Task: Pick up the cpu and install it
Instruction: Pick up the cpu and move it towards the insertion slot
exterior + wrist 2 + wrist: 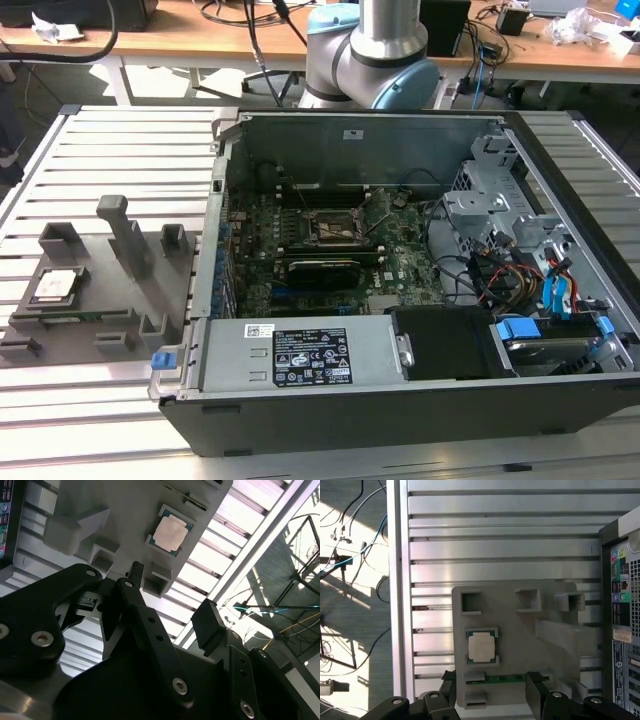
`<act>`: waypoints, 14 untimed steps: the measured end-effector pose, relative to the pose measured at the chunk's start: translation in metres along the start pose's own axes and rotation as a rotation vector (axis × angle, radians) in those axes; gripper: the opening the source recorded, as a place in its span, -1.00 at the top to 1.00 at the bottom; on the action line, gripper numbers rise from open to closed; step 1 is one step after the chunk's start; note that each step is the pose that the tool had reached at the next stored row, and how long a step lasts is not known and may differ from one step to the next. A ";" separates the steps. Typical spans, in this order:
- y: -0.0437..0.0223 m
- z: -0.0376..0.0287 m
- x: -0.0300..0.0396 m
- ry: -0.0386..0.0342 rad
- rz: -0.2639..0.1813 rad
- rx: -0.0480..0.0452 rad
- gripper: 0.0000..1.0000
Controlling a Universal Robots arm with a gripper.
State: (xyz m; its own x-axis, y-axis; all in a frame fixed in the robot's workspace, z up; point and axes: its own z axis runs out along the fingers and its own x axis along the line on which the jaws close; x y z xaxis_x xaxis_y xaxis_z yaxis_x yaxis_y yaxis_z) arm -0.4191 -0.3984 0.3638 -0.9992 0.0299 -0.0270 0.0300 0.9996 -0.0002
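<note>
No legible print on casing label [310, 357]

Square cpu [481, 646], silver-grey metal top facing up, thin darker rim, lies flat in a recess of the grey fixture [520, 635]

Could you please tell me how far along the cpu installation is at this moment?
Nothing looks done yet: the cpu lies in its recess on the grey fixture, outside the computer case. In hand: the gripper hangs open and empty above the fixture, apart from the cpu. Left: both the pickup and the install.
</note>
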 end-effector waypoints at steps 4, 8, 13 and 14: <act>0.0000 0.0049 -0.0006 0.0001 0.000 0.0000 -0.33; 0.0000 0.0082 -0.0005 0.0001 0.000 0.0000 -0.33; 0.0000 0.0132 -0.0004 0.0001 0.000 0.0000 -0.33; 0.0000 0.0144 -0.0004 0.0001 0.000 0.0000 -0.33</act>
State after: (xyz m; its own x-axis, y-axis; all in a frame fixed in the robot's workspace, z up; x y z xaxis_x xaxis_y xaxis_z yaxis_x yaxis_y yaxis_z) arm -0.4183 -0.3984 0.3494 -0.9992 0.0299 -0.0269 0.0299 0.9996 -0.0002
